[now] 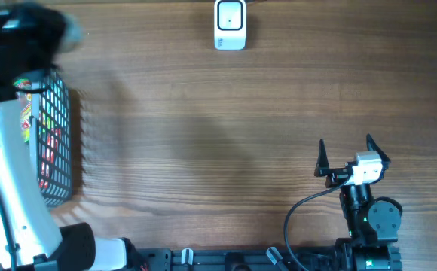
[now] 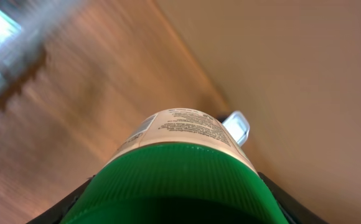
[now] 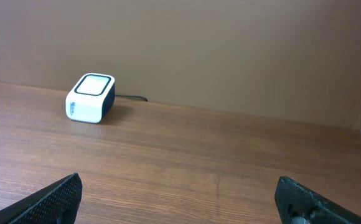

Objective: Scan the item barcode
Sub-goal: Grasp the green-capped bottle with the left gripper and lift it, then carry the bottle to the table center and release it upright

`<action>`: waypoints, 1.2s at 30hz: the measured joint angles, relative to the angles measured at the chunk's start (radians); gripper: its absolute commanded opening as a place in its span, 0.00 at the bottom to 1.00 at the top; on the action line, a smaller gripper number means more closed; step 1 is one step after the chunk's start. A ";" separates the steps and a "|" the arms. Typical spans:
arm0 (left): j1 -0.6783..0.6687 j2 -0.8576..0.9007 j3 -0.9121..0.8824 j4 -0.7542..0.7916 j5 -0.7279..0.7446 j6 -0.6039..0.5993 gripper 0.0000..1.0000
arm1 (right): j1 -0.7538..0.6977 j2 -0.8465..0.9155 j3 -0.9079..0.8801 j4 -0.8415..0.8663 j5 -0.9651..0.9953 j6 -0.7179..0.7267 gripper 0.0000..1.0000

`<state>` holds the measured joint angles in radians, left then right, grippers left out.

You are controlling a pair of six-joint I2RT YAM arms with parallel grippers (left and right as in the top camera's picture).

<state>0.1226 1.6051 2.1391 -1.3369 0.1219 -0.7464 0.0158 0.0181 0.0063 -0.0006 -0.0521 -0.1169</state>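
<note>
Bottle [image 2: 180,134] clamped in left jaws | right jaws spread wide | scanner [image 1: 230,24] at far edge | basket [image 1: 56,143] left

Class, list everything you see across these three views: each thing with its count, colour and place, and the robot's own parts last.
table: one, brown wood, under everything
scanner: one, white with a dark band, far edge of the table near the middle
basket: one, grey-blue plastic, left side of the table
packets: count unclear, red, yellow and green, inside the basket
bottle: one, white label and green cap, held above the table at the far left
left arm: one, white, left edge
right arm: one, black, near right
left fingers: two, black, closed on the bottle
right fingers: two, black, wide apart, empty
</note>
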 measured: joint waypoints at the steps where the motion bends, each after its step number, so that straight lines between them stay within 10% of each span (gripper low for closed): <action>1: -0.036 0.003 0.000 -0.012 -0.015 0.000 0.62 | 0.000 0.000 0.000 0.000 0.000 0.000 1.00; 17: -0.497 0.225 -0.019 -0.183 -0.191 -0.002 0.61 | 0.000 0.000 0.000 0.000 0.000 0.000 1.00; 36: -0.530 0.238 -0.711 0.282 -0.208 -0.081 0.63 | 0.000 0.000 0.000 0.000 0.000 0.000 1.00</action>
<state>-0.4072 1.8431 1.4277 -1.0550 -0.0856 -0.8276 0.0158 0.0181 0.0063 -0.0010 -0.0521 -0.1169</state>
